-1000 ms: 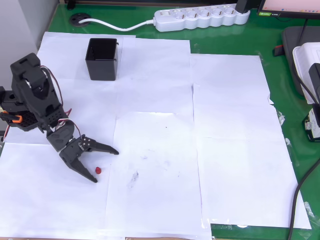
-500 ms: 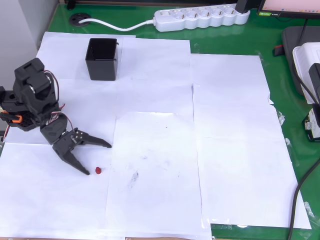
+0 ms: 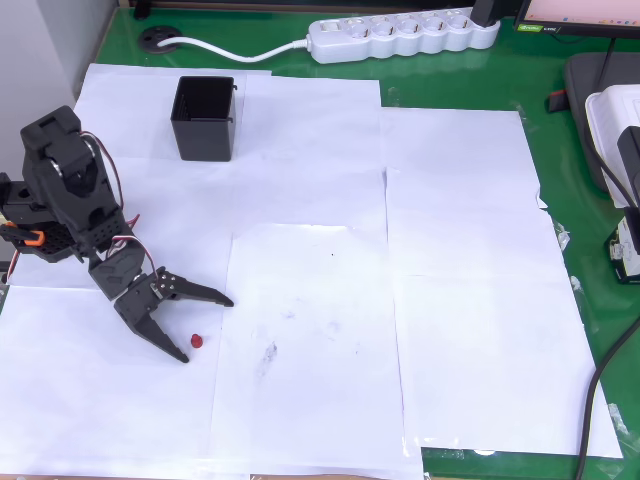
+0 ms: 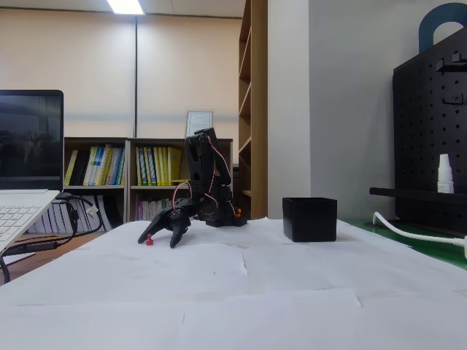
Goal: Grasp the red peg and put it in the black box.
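- Black two-finger pincer gapes wide, nothing held, low over the white paper sheets on the green counter.
- Tiny dark-red roundish peg lies between the fingertips, nearer the lower one.
- Risk: off-centre closing; that finger likely nudges the peg, so it rolls out.
- Square black ribbed plastic box stands well apart from the peg, so it could drop in transit.
- Overhead view gives lateral offset; fixed view shows pincer height: tips almost touch the paper beside the peg.

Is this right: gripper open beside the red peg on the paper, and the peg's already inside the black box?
Not quite. The gripper is open beside the red peg, but the peg lies on the white paper, not inside the black box, which stands well apart. The overhead view shows it.
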Robot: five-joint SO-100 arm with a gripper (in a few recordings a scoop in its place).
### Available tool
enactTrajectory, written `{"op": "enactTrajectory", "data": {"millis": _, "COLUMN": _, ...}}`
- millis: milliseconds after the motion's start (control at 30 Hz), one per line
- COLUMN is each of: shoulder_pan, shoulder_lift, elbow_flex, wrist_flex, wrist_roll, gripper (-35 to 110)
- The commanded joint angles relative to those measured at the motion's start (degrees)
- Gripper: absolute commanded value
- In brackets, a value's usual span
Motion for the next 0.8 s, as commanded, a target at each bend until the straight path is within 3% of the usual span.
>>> {"op": "enactTrajectory", "data": {"millis": 0, "shoulder_pan": -0.6, "shoulder_lift": -1.2, "elbow_flex": -3.6, "wrist_flex": -1.8, "wrist_roll": -0.4, "gripper": 44}}
{"op": "enactTrajectory", "data": {"millis": 767, "shoulder_pan": -2.1, "shoulder_lift": -2.4, "elbow_flex": -2.1, "wrist_flex": 0.4, "wrist_roll": 0.3, "gripper": 44}}
